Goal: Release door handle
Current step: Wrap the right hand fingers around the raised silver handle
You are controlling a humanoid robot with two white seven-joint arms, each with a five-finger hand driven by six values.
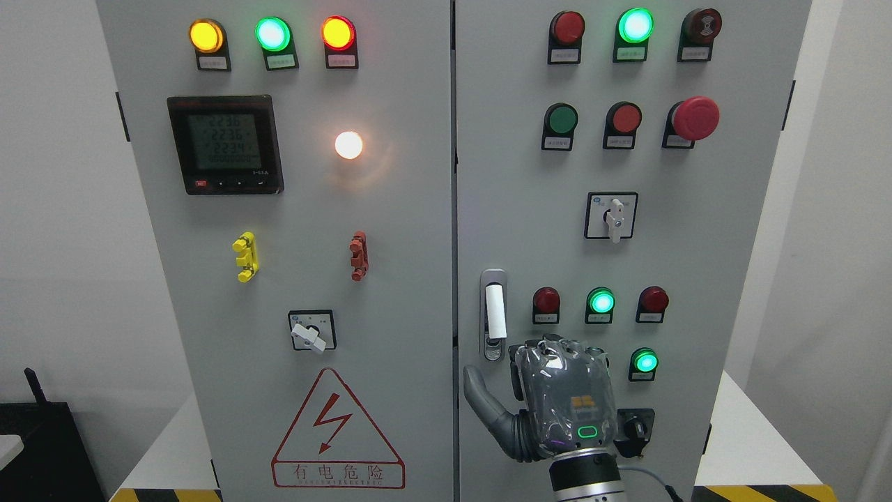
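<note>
The door handle (495, 312) is a white lever in a chrome recess with a keyhole below it, at the left edge of the grey cabinet's right door (697, 244). My right hand (550, 376) rises from the bottom edge just below and to the right of the handle, back toward the camera. Its thumb (481, 401) sticks out to the left, and the fingers (557, 346) bend loosely toward the panel. The hand holds nothing and is clear of the lever. Both doors look flush and closed. My left arm does not show.
The right door carries red and green lamps, a red mushroom button (695, 117), a white rotary switch (612, 217) and a black knob (635, 427) beside my wrist. The left door (313, 244) has a meter (225, 145), lamps and a warning triangle (337, 432).
</note>
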